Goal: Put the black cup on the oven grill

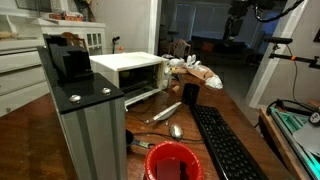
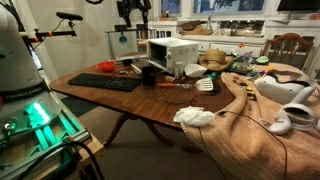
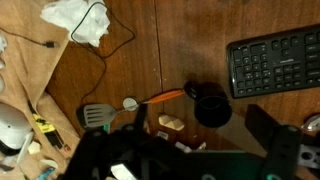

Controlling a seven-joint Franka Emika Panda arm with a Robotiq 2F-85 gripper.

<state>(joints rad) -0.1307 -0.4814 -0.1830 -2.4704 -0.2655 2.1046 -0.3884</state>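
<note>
Hanging high over the wooden table [image 2: 160, 102], the gripper [image 2: 134, 14], its jaws spread wide, looks down on the black cup [image 3: 210, 108] standing upright near the keyboard [image 3: 275, 62], seemingly surveying an approach before any lift onto the oven grill [image 1: 130, 70].

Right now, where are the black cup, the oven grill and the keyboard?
black cup [image 3: 211, 110], wrist view, its top seen from above.
oven grill [image 1: 128, 63], in an exterior view, flat white top.
keyboard [image 3: 275, 60], wrist view, middle keys.
</note>
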